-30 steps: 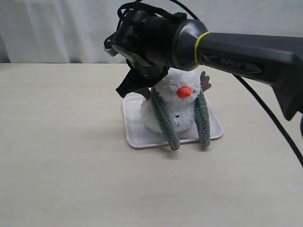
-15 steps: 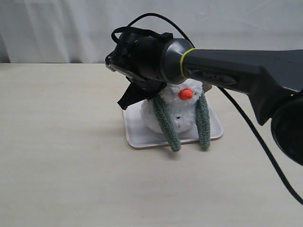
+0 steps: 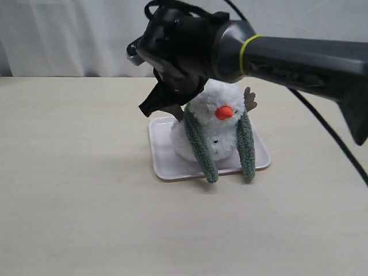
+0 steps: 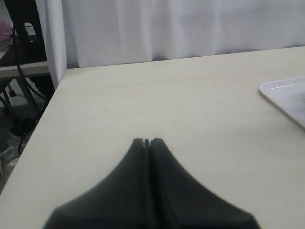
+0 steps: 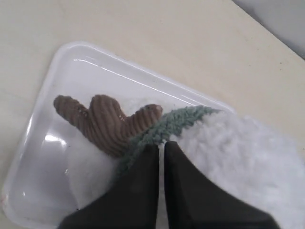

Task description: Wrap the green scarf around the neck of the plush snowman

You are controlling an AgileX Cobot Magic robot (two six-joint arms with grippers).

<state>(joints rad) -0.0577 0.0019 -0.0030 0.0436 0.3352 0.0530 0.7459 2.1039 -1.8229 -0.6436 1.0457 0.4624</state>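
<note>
Plush snowman (image 3: 222, 147): fluffy white; nose (image 3: 223, 112) orange; twig arm (image 5: 102, 121) brown, ribbed. Green scarf (image 3: 202, 149) down snowman's front: muted grey-green, fuzzy. Tray (image 3: 164, 162) under snowman: glossy white. Desk (image 3: 75, 190): pale beige, faint grain. Arm (image 3: 299, 57) above snowman: black, yellow-green ring.

The right arm (image 3: 287, 54) hides the plush snowman's (image 3: 221, 144) crown, and the snowman's head hides the green scarf's (image 3: 199, 144) middle.

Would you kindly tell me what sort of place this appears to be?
Most likely a robotics lab test bench: a pale table backed by a white curtain, with a robot arm reaching over a plush snowman on a white tray.
</note>
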